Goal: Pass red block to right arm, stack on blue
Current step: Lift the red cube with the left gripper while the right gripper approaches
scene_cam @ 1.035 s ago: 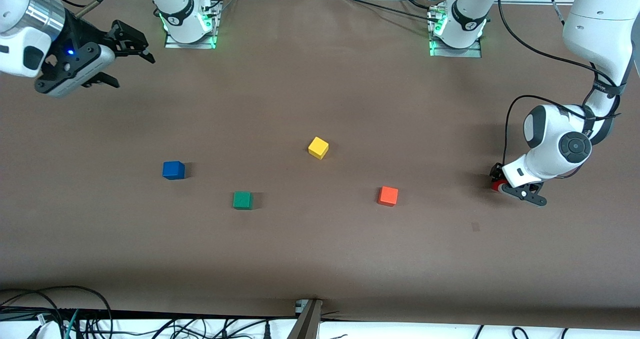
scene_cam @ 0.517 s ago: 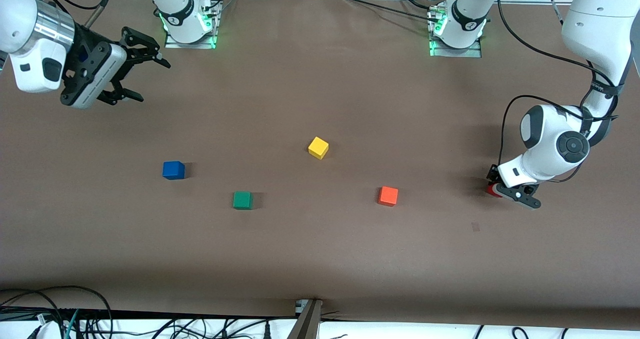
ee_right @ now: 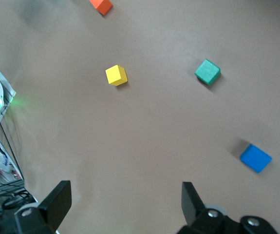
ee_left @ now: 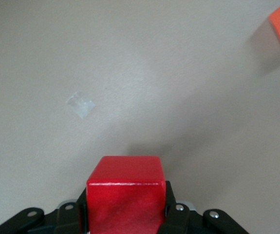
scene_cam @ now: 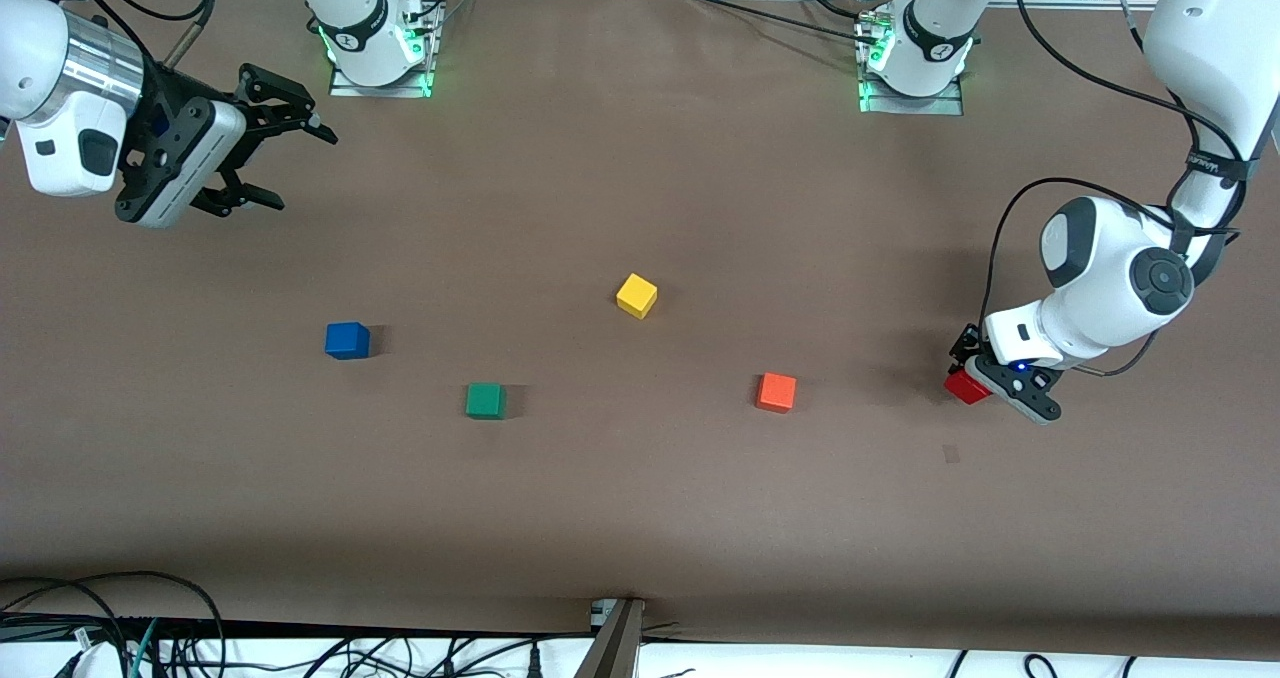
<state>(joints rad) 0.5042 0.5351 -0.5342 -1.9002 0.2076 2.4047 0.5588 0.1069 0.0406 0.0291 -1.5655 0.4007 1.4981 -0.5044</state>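
no readable writing anywhere; left pincer pinching the red block, right pincer spread, waiting

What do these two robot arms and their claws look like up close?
Both arms are glossy white with rounded joints and black cables trailing alongside. The right arm has a shiny silver wrist band; the left arm has dark grey round joint caps. Each ends in a black two-finger claw: right gripper, left gripper.

Left claw clamped low; right claw spread, raised.
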